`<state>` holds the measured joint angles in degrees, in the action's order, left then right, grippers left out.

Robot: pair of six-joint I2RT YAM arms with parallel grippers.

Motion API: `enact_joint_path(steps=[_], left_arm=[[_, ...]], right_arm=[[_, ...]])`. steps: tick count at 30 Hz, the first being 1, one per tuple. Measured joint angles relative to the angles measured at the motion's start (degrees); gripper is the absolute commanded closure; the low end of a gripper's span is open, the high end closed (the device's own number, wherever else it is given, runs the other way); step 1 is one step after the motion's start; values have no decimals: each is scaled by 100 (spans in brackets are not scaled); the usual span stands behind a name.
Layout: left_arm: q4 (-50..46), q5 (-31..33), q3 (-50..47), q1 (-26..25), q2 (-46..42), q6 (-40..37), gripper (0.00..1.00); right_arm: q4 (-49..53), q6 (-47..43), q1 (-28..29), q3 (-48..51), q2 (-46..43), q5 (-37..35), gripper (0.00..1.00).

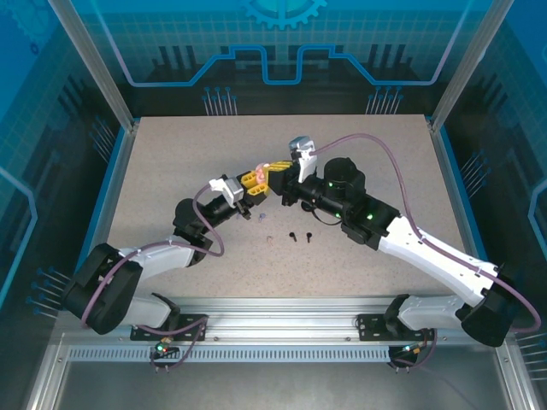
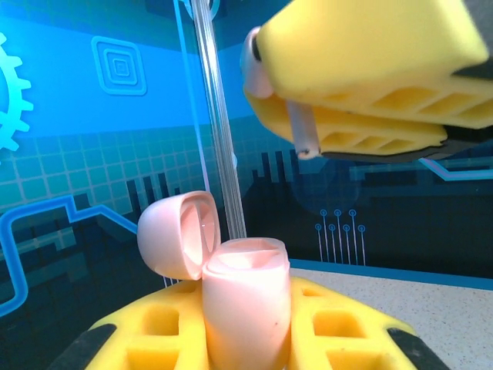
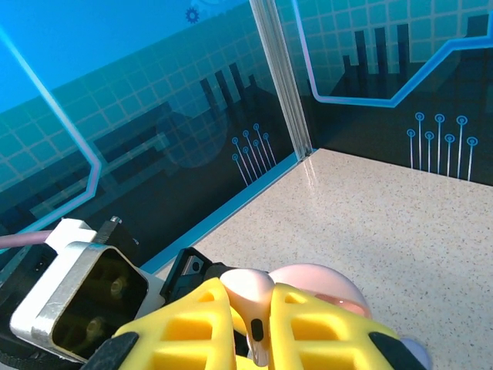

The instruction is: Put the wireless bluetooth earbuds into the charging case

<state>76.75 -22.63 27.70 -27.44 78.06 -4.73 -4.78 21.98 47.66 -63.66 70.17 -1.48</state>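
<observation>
A pale pink charging case (image 2: 246, 285) stands upright with its lid (image 2: 179, 231) flipped open, and my left gripper (image 2: 245, 339) is shut on its body between yellow fingers. In the top view the two grippers meet above mid-table, the left gripper (image 1: 250, 181) beside the right gripper (image 1: 275, 173). My right gripper (image 3: 258, 333) is shut on a pale pink earbud (image 3: 250, 297), stem pointing down. From the left wrist that earbud (image 2: 302, 131) hangs above and to the right of the open case, not touching it. The case (image 3: 320, 281) shows just beyond the right fingers.
Two black earbuds (image 1: 292, 237) (image 1: 307, 234) and another pale pink bud (image 1: 270, 240) lie on the speckled table (image 1: 359, 154) in front of the grippers. A small lavender piece (image 1: 259, 218) lies near the left wrist. Glass walls and metal posts enclose the table.
</observation>
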Motion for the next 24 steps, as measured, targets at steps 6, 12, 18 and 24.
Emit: enact_joint_path(steps=[6,12,18,24], left_arm=[[33,-20,0,-20,0,-20,100],[35,-20,0,-50,0,-20,100],[35,-20,0,-76,0,-20,100],[35,-17,0,-87,0,-17,100]], right_arm=[[-42,4,-2,70,0,-22,87],[-44,9,0,101,2,-22,88],[-39,44,0,101,63,-20,89],[-39,50,0,101,94,-22,90]])
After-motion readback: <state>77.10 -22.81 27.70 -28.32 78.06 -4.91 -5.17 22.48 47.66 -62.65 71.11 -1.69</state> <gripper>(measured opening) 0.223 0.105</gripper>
